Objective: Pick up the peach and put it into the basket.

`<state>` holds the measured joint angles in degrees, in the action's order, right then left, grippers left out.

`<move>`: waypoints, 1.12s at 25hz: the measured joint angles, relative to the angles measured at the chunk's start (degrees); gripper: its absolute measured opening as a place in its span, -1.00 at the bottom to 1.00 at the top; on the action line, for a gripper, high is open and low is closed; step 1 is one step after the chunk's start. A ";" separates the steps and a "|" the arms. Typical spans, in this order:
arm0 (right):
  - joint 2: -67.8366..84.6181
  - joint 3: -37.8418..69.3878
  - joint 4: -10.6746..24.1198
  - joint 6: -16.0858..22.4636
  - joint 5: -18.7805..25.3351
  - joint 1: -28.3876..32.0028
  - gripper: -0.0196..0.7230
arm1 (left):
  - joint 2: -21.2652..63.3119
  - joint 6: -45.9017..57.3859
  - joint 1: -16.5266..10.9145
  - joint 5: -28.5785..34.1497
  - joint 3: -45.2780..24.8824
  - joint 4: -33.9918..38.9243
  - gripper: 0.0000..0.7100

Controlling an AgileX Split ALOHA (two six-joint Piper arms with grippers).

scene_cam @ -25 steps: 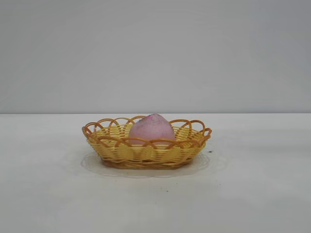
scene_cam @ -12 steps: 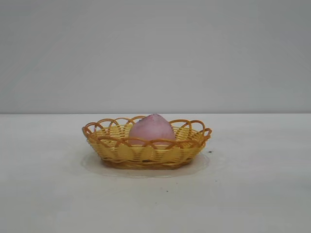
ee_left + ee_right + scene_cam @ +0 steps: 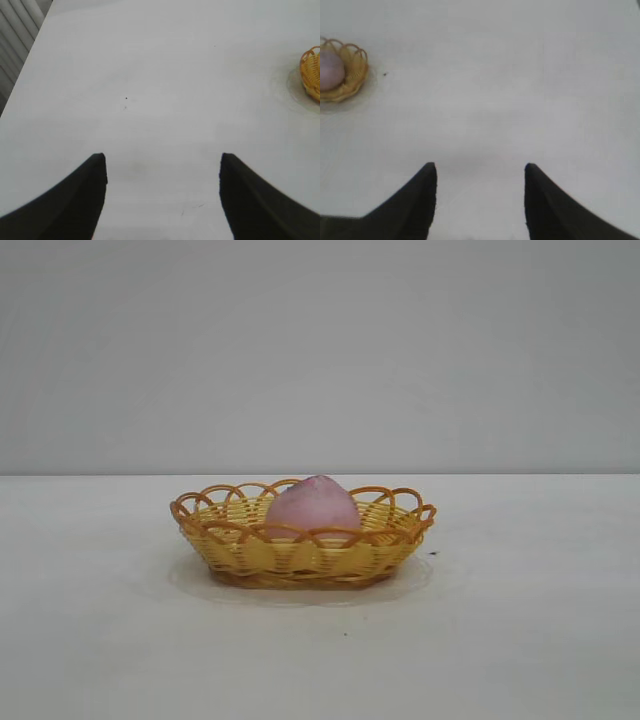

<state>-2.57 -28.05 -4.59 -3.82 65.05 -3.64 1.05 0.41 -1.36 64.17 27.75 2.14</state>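
Note:
The dusty-pink peach (image 3: 312, 502) lies inside the yellow wicker basket (image 3: 230, 545) with the orange-brown looped rim, at the middle of the white table. No gripper shows in the exterior view. My left gripper (image 3: 162, 160) is open and empty above bare table, far from the basket; only the basket's rim (image 3: 311, 72) shows at that view's edge. My right gripper (image 3: 480, 169) is open and empty above bare table, well away from the basket (image 3: 355, 75) with the peach (image 3: 330, 70) in it.
The white table (image 3: 520, 640) spreads all round the basket, with a grey wall behind it. A table edge and ribbed grey slats (image 3: 17, 30) show in a corner of the left wrist view. A small dark speck (image 3: 385, 74) lies beside the basket.

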 joint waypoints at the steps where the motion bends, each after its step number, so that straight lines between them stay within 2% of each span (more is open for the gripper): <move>1: 1.79 0.00 0.00 0.00 0.00 0.00 -0.03 | 0.00 0.00 0.00 0.00 0.00 0.00 0.20; 28: 3.47 0.00 0.00 0.00 0.22 0.00 -0.03 | 0.02 0.00 0.00 0.00 0.00 0.00 0.20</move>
<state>0.90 -28.05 -4.59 -3.82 65.27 -3.64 1.07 0.41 -1.36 64.17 27.75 2.14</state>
